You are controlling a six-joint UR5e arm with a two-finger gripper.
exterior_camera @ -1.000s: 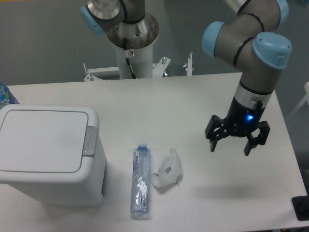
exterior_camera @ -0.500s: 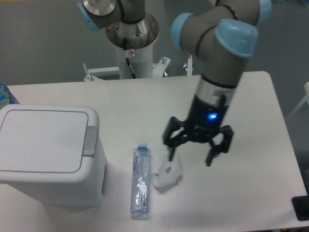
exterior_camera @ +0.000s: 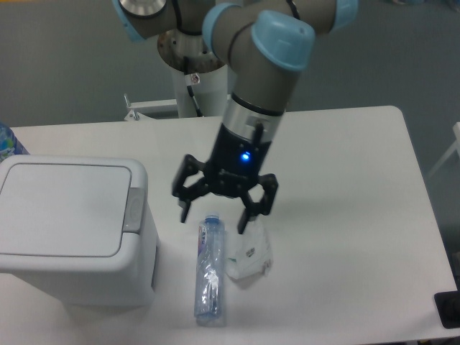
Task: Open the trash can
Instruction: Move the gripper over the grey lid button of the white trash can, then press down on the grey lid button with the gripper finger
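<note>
The white trash can (exterior_camera: pixel 72 230) stands at the table's left front. Its flat lid (exterior_camera: pixel 63 208) is down and the grey push-button latch (exterior_camera: pixel 134 210) sits on its right edge. My gripper (exterior_camera: pixel 214 217) is open and empty, fingers pointing down. It hangs above the table just right of the trash can, over the cap end of a bottle. It is apart from the latch, a little to the latch's right.
A clear plastic bottle (exterior_camera: pixel 209 269) lies on the table right of the trash can. A crumpled clear wrapper (exterior_camera: pixel 251 255) lies beside it. The arm's base post (exterior_camera: pixel 195 79) stands at the back. A dark object (exterior_camera: pixel 448 309) sits at the right front corner.
The gripper has swept left across the table, from the right side to above the bottle near the trash can. It stayed open. The lid has not moved.
</note>
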